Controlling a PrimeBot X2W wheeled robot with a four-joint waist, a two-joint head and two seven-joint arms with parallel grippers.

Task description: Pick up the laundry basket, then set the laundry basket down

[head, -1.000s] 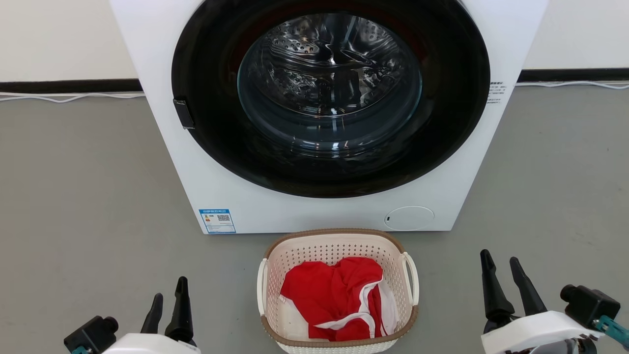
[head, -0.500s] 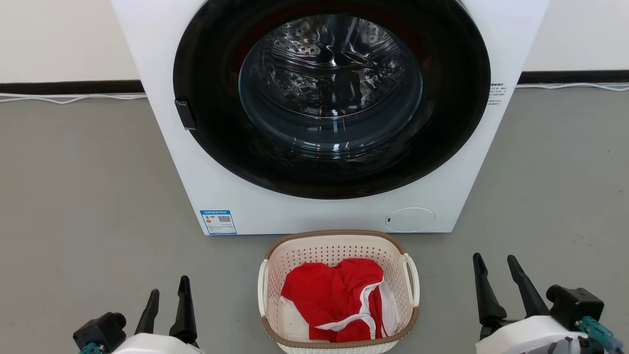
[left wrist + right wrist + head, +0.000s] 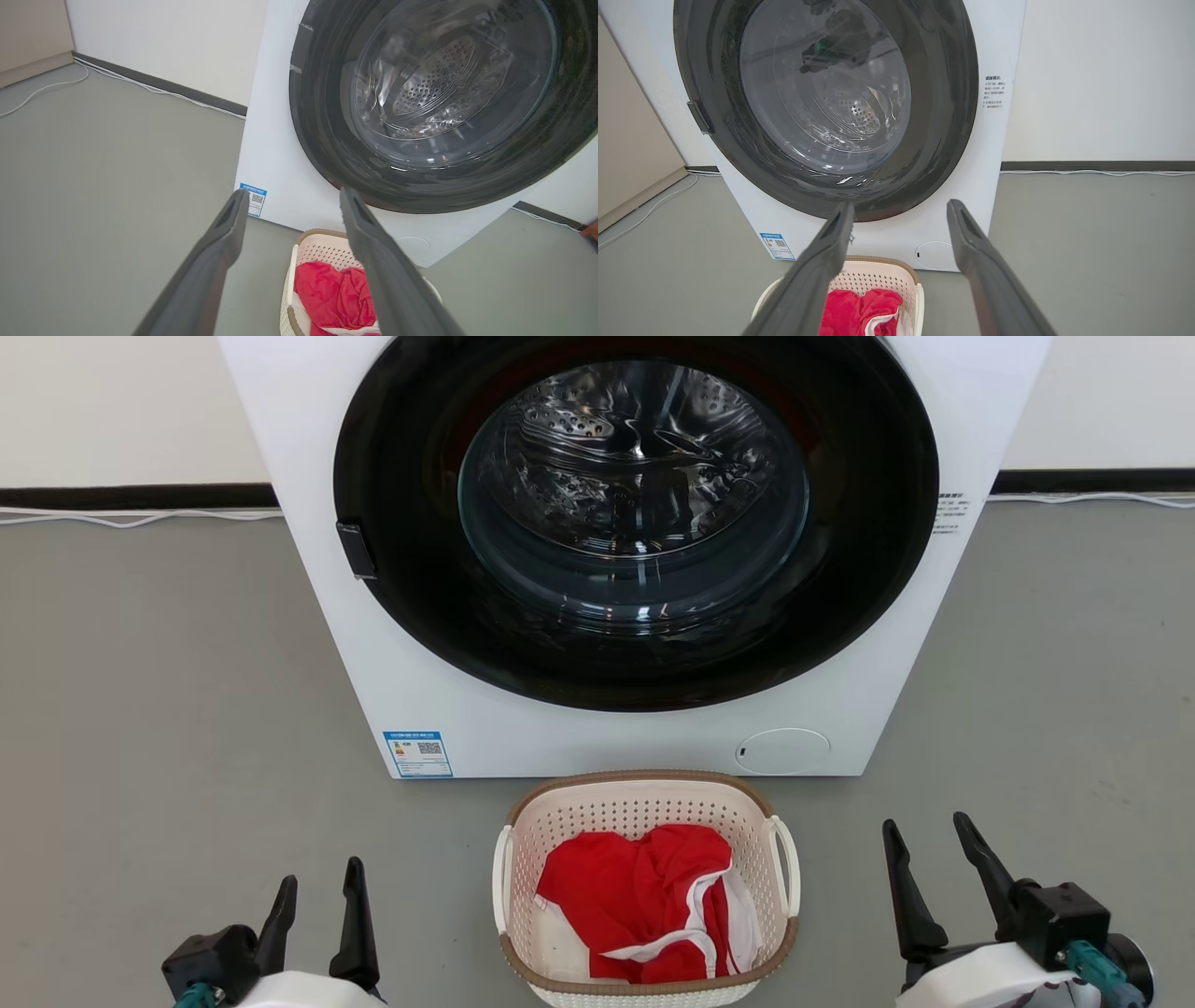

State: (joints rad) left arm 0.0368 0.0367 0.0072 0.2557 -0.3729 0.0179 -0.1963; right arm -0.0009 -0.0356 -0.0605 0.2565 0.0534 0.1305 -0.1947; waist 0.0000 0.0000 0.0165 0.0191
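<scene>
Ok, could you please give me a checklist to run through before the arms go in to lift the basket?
1. Left tool open and clear of the basket: ok.
2. Right tool open and clear of it: ok.
3. Basket upright on the floor: ok.
4. Left handle and right handle uncovered: ok.
5. Red garment inside the rim, nothing hanging over: ok.
6. Gap between basket and the washing machine behind it: cannot tell.
</scene>
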